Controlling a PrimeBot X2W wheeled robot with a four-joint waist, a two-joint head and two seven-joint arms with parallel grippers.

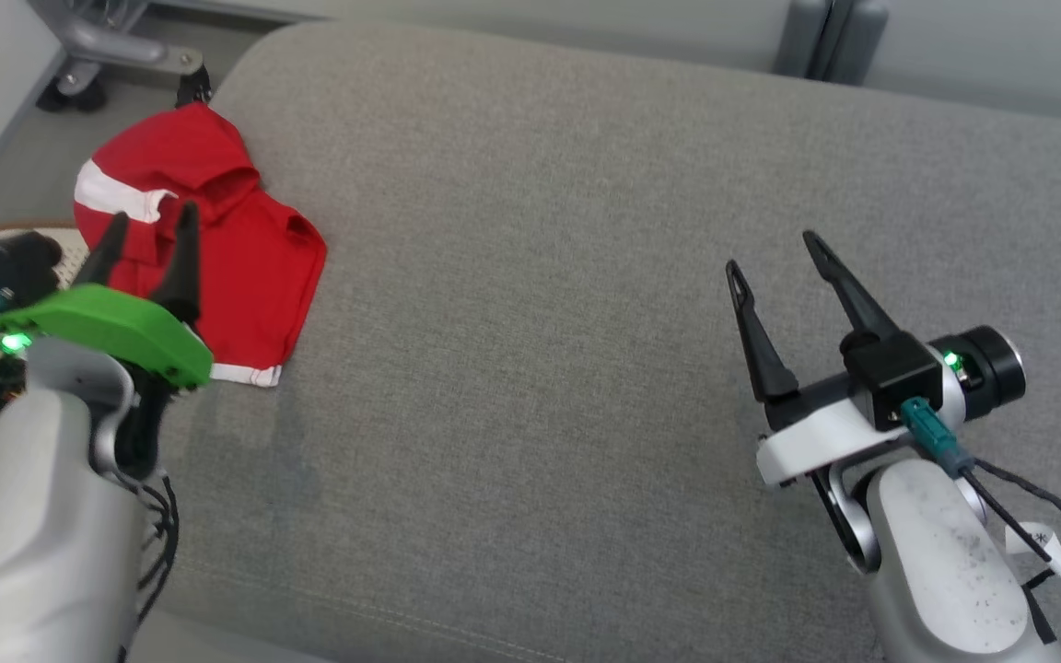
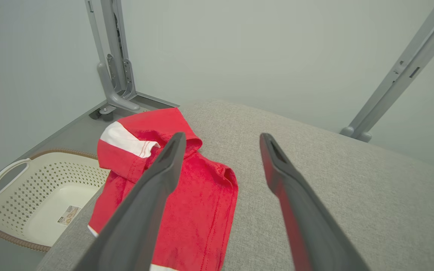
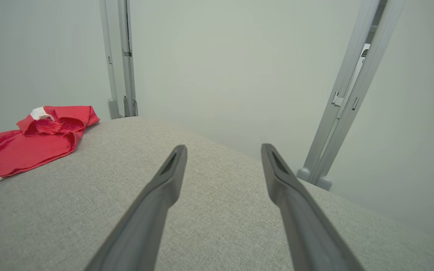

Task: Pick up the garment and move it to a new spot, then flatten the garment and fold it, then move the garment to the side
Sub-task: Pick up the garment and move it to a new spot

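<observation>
garment point(image 1: 217, 230) rumpled at cushion's point(image 1: 586, 322) left edge

One red garment point(image 1: 245, 258) with white bands. One grey upholstered cushion point(image 1: 540, 322). One cream perforated laundry basket point(image 2: 62, 173) (brown rim, white handle). Two robot hands, the left hand point(image 1: 153, 216) and the right hand point(image 1: 772, 252), with four dark fingers point(image 3: 156, 203) in all. Two grey metal posts point(image 2: 116, 56).
</observation>
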